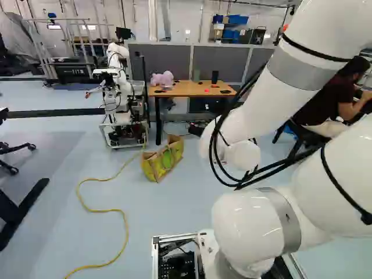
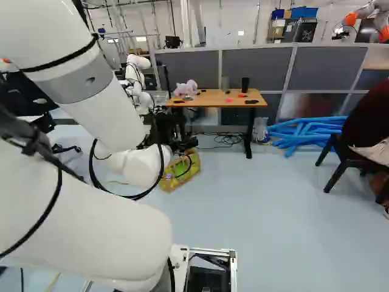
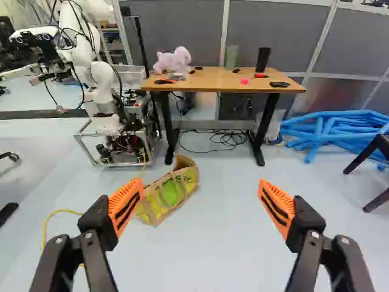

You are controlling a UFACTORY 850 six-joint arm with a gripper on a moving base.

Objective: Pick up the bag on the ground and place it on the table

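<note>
The pincer [image 3: 202,204] is empty, its fingers spread wide; the bag [image 3: 186,183] sits on the floor [image 3: 222,234] ahead, off-centre toward one finger, so a straight advance could shove it rather than straddle it. The yellow cable [image 1: 104,210] runs close beside it and might get snagged. Its soft-looking sides could fold and slip. Just beyond, another robot [image 3: 118,131] crowds one flank, risking a knock. On the bench [image 3: 225,86], the plush toy [image 3: 174,61] and dark cup [image 3: 262,59] could be toppled by a low or careless set-down.
</note>
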